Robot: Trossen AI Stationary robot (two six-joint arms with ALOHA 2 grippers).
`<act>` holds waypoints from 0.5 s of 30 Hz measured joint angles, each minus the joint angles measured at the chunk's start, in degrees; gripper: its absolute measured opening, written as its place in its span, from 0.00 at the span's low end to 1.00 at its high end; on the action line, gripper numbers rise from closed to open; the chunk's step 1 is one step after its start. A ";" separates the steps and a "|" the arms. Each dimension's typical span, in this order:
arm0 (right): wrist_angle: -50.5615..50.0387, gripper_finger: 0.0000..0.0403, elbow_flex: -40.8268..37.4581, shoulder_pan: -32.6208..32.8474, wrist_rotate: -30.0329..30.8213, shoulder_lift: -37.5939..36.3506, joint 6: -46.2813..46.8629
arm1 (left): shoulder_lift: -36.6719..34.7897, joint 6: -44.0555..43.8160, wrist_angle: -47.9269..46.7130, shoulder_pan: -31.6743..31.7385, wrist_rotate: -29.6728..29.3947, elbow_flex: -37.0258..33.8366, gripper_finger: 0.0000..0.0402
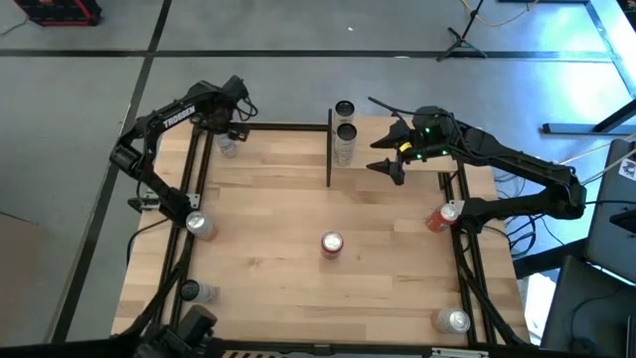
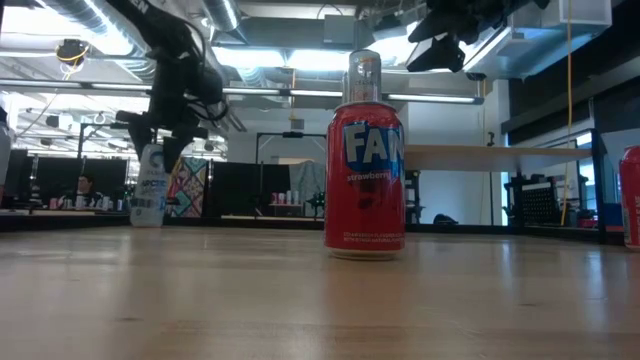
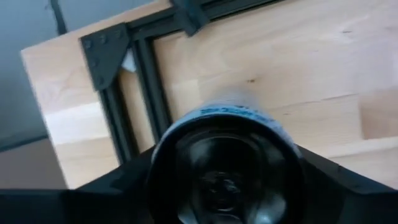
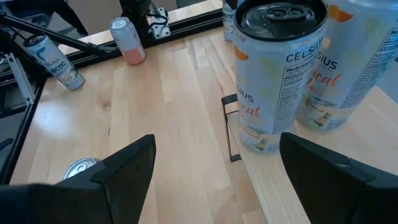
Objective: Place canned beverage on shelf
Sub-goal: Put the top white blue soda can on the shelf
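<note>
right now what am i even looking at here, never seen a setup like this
Two dark robot arms work at a wooden table, filmed by four cameras: one overhead, one at tabletop level, and one on each wrist.

The left gripper is at the table's far left corner, its fingers closing on a pale can; the left wrist picture looks down onto that can.

The right gripper hangs open beside the shelf, a small raised wooden panel. Two white Celsius cans already stand on the shelf.

A red strawberry can stands mid-table, near the middle of the low picture. More cans sit along the table's side edges.
</note>
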 joint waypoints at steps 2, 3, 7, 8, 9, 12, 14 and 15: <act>0.00 0.83 0.00 0.00 -0.09 0.00 1.17 | -0.09 1.83 0.54 -0.03 0.63 0.03 0.58; -0.01 0.83 0.00 0.00 -0.12 0.00 1.28 | -0.18 2.66 0.76 -0.17 1.09 0.03 0.57; -0.46 0.83 0.00 0.02 -0.23 0.00 1.35 | -0.11 5.32 -0.33 -1.81 3.98 1.29 0.57; -0.62 0.83 0.00 0.02 -0.23 0.00 1.45 | -0.37 6.27 -1.20 -2.35 5.19 2.01 0.57; -0.84 0.83 0.00 0.02 -0.23 -0.11 1.54 | -0.89 6.95 -1.97 -3.08 5.90 2.97 0.57; -1.08 0.83 -0.02 0.36 -0.31 -0.20 2.84 | -2.99 7.75 -3.78 -5.90 7.57 6.87 0.57; -1.51 0.83 -0.02 1.35 -0.23 -0.22 3.46 | -3.99 7.44 -7.42 -8.21 8.17 10.02 0.57; -1.59 0.83 -0.02 1.90 -0.13 -0.21 3.61 | -4.33 6.58 -10.02 -9.83 8.55 11.96 0.57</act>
